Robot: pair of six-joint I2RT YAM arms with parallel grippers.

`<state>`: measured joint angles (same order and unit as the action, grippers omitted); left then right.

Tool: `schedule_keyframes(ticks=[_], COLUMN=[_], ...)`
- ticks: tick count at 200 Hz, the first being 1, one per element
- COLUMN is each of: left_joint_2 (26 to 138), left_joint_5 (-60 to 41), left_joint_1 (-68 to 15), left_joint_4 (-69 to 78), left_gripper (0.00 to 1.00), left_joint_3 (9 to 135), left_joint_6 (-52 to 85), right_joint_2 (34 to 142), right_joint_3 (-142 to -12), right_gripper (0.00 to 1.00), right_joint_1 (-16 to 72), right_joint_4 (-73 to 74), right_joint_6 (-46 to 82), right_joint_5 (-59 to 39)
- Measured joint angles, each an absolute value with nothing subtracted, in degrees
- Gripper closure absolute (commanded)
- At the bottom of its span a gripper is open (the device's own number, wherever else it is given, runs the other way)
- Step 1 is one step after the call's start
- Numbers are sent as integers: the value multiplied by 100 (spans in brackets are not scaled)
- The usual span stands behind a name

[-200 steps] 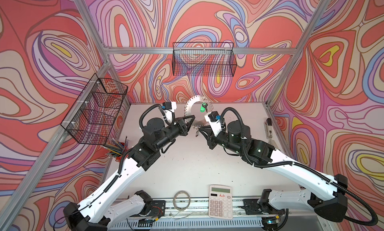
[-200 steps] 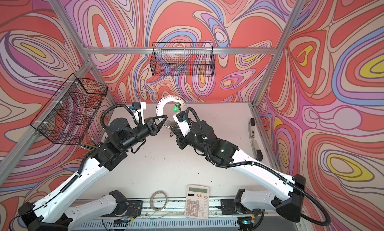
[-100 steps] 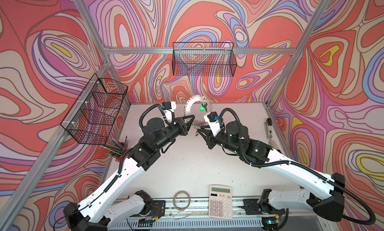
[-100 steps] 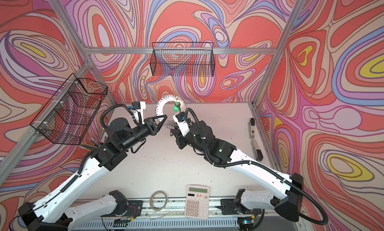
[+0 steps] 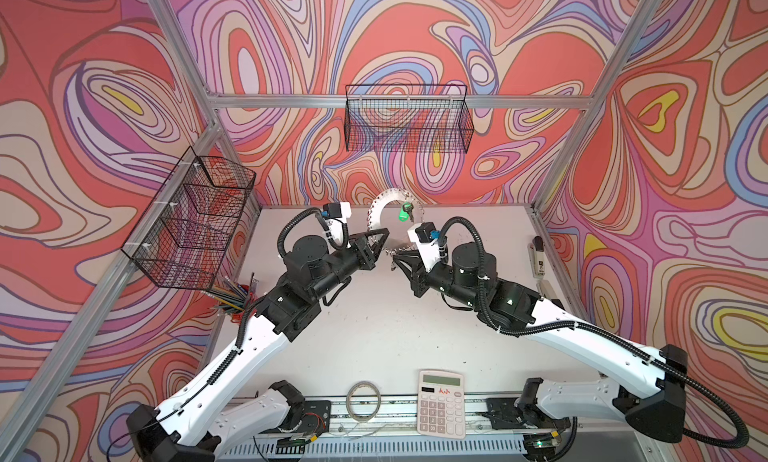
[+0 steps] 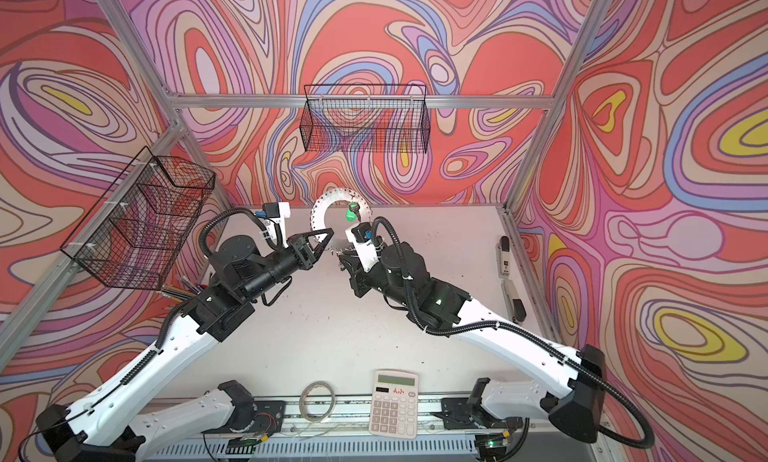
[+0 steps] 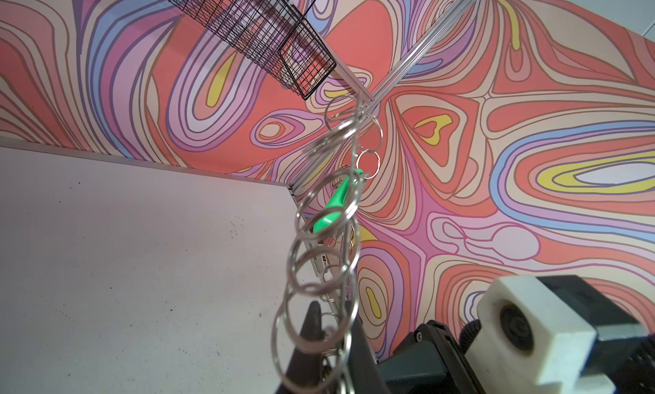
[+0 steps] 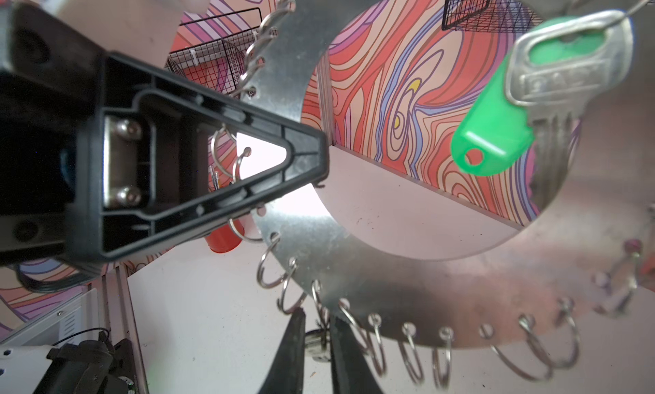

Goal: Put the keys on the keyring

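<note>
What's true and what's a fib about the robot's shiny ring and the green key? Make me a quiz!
1. The green-tagged key hangs from a loop on the keyring. True.
2. The keyring lies flat. False: the left tool holds it up on edge.
3. The calculator lies at the table's far edge. False: it lies at the near edge, beside the tape roll.
4. The left tool is shut on the keyring's rim. True.

The keyring [image 5: 375, 217] stands upright at the back, between left gripper [image 5: 384, 233] and right gripper [image 5: 395, 259], calculator [image 5: 440, 406] in front
</note>
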<state>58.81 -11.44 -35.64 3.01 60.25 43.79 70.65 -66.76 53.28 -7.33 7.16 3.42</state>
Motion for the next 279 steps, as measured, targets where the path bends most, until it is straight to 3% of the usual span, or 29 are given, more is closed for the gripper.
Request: schedule_keyframes(ticks=[123,226,279], left_joint_2=[5905,5981,5996], left_joint_5=[-1129,-1142,-1063], left_joint_1=[-3564,-3551,-3518], left_joint_4=[320,272,178], left_gripper=[100,100,100], left_joint_3=[6025,6055,6117], left_joint_6=[4377,4375,4355], right_joint_2=[7070,7166,7402], right_joint_3=[-6672,-6866,-7347], right_gripper=[82,100,99], right_joint_1=[5330,5330,5330], right_joint_4=[-690,-963,-1518], right_joint_6=[954,1157,1282], right_joint_5=[364,416,451])
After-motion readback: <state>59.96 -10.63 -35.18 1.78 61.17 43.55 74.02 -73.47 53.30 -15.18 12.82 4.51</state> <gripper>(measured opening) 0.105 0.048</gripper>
